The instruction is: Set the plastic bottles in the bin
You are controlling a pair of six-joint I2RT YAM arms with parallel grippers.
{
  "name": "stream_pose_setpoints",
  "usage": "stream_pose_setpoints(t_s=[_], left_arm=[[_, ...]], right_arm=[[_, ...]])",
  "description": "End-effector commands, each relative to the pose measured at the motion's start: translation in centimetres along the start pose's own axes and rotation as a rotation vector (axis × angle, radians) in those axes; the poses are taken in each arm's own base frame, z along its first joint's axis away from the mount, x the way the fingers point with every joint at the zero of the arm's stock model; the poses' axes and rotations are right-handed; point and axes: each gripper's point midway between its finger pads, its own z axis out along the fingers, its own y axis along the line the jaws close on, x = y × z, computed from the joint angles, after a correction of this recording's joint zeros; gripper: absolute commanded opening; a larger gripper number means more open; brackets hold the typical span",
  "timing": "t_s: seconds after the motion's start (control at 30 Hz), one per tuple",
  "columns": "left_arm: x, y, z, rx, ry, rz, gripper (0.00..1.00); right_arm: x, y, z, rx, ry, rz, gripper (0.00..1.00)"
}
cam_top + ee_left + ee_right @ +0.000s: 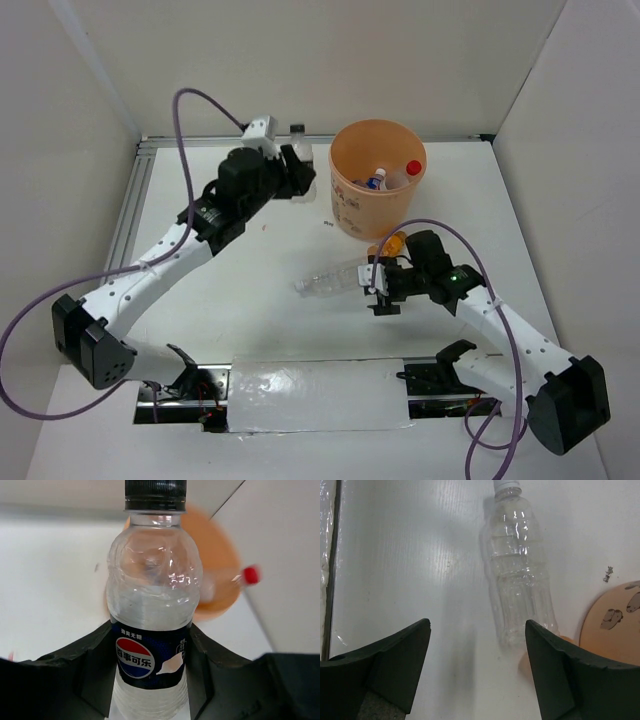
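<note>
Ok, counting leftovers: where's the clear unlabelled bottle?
In the top view, the clear bottle lies sideways on the table just left of the right gripper, nearer than the bin.

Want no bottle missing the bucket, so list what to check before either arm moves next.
1. Left gripper grip on the Pepsi bottle: ok, jaws close against both sides of its label.
2. Pepsi bottle above the bin: not ok, the top view shows it left of the rim.
3. Pepsi bottle lifted off the table: ok.
4. Room in the bin: ok, only a few bottles inside, low down.
5. Right gripper open: ok, jaws spread wide.
6. Clear bottle centred between the right jaws: not ok, it lies on its side close to one jaw.
</note>
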Motion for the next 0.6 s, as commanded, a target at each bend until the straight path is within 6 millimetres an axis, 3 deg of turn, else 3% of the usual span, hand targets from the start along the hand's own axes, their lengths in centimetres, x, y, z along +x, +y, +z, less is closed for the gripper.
stream_pose_setpoints(t_s=[0.0, 0.03, 0.07, 0.1, 0.13, 0.17, 0.2, 0.23, 0.27, 0.3, 0.33, 0.37, 0.4, 0.43, 0.53, 0.57], left_arm=[[-4.9, -3.9, 2.2, 0.145, -0.164, 0.147, 0.05], [-7.3, -5.7, 2.5, 0.180, -0.208, 0.155, 0.05], [-7.4, -6.5, 3.4, 0.190, -0.207, 0.156, 0.06], [-5.8, -7.0, 6.1, 0.202, -0.173, 0.174, 0.06], [-7.6, -8.2, 6.6, 0.222, -0.214, 0.168, 0.06], [-7.4, -8.9, 7.4, 0.227, -0.214, 0.168, 0.09], [-5.7, -8.7, 10.0, 0.197, -0.187, 0.172, 0.11], [-7.5, -9.5, 10.4, 0.190, -0.227, 0.162, 0.15], [-6.9, -10.0, 11.2, 0.184, -0.219, 0.164, 0.20], [-6.4, -10.4, 12.0, 0.178, -0.210, 0.166, 0.30], [-4.8, -9.6, 13.9, 0.144, -0.181, 0.172, 0.34], [-5.4, -10.1, 14.3, 0.149, -0.193, 0.169, 0.38], [-4.2, -9.9, 14.8, 0.131, -0.161, 0.187, 0.44], [-3.8, -9.5, 15.3, 0.115, -0.149, 0.190, 0.57], [-2.5, -8.9, 16.0, 0.102, -0.123, 0.197, 0.79], [-2.6, -8.9, 15.7, 0.103, -0.124, 0.197, 1.00]], right_arm=[[-0.4, -1.5, 0.7, 0.042, -0.017, -0.061, 0.85], [-0.6, -1.7, 0.8, 0.049, -0.014, -0.075, 0.85], [-0.6, -1.8, 1.1, 0.049, -0.011, -0.082, 0.85], [-0.5, -2.3, 1.2, 0.065, -0.006, -0.090, 0.86], [-0.8, -2.4, 1.3, 0.068, -0.015, -0.104, 0.86], [-0.6, -3.0, 1.2, 0.093, 0.001, -0.098, 0.86], [-0.6, -3.7, 1.3, 0.115, 0.004, -0.110, 0.86], [-0.4, -3.5, 1.7, 0.112, 0.013, -0.113, 0.86], [-0.1, -4.0, 1.5, 0.134, 0.030, -0.119, 0.87], [0.0, -3.9, 1.8, 0.125, 0.040, -0.127, 0.87], [0.6, -3.9, 2.1, 0.120, 0.057, -0.154, 0.89], [0.7, -3.8, 2.3, 0.112, 0.067, -0.172, 0.89], [1.1, -3.8, 2.4, 0.107, 0.081, -0.185, 0.90], [1.9, -3.8, 2.8, 0.092, 0.106, -0.201, 0.90], [2.5, -3.7, 4.1, 0.059, 0.119, -0.230, 0.91], [2.6, -3.8, 4.4, 0.060, 0.134, -0.248, 0.92]])
